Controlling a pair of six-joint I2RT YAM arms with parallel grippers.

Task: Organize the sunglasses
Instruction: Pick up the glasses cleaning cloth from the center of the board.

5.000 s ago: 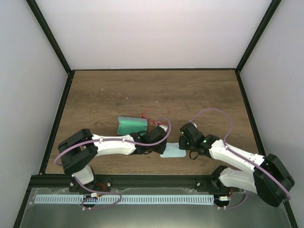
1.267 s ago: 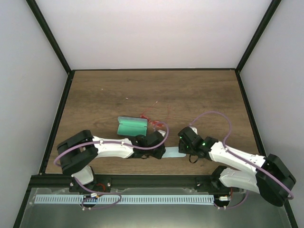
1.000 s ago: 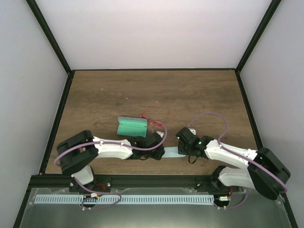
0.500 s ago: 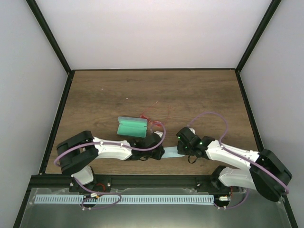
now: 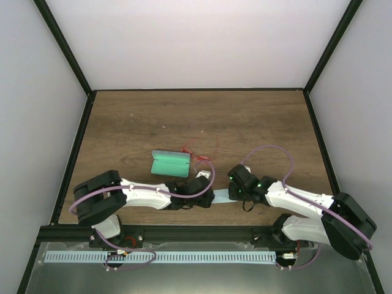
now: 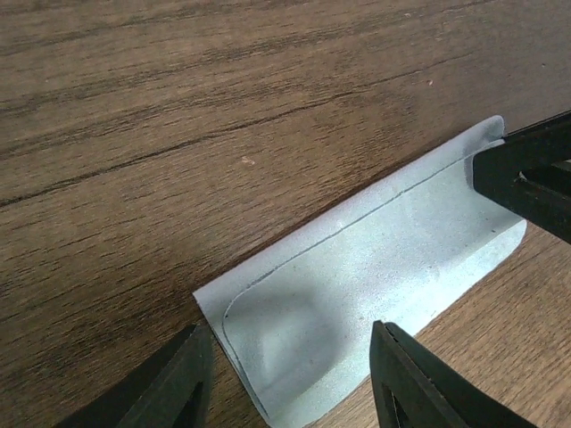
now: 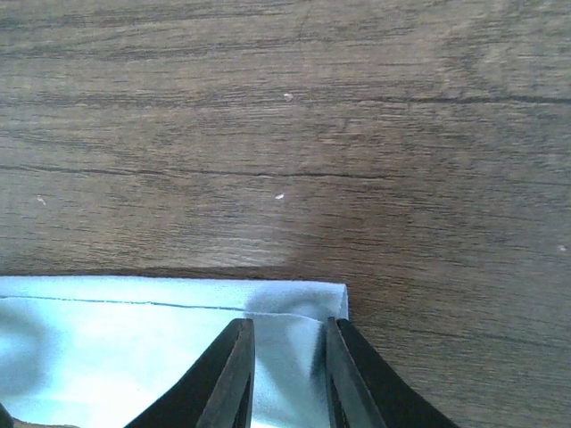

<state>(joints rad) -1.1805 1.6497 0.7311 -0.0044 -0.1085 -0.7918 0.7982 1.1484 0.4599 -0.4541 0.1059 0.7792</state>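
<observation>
The sunglasses (image 5: 195,155), with red lenses, lie on the table just right of the open case (image 5: 169,163), which has a green lining. The light blue cloth (image 5: 220,197) lies folded into a strip between my two grippers. In the left wrist view my left gripper (image 6: 290,328) is half open, its fingers astride the cloth's (image 6: 384,259) near end, and my right gripper (image 6: 526,174) touches the far end. In the right wrist view my right gripper (image 7: 285,321) stands narrowly open, tips down on the cloth's (image 7: 134,348) folded corner. Neither wrist view shows the sunglasses.
Black frame rails border the wooden table (image 5: 257,122); its near rail (image 5: 196,231) runs just below both arms. Purple cables loop above each wrist.
Over five seconds both grippers have drawn toward the near edge and the cloth has gone from a wider piece to a narrower folded strip. In the last half second little has moved.
</observation>
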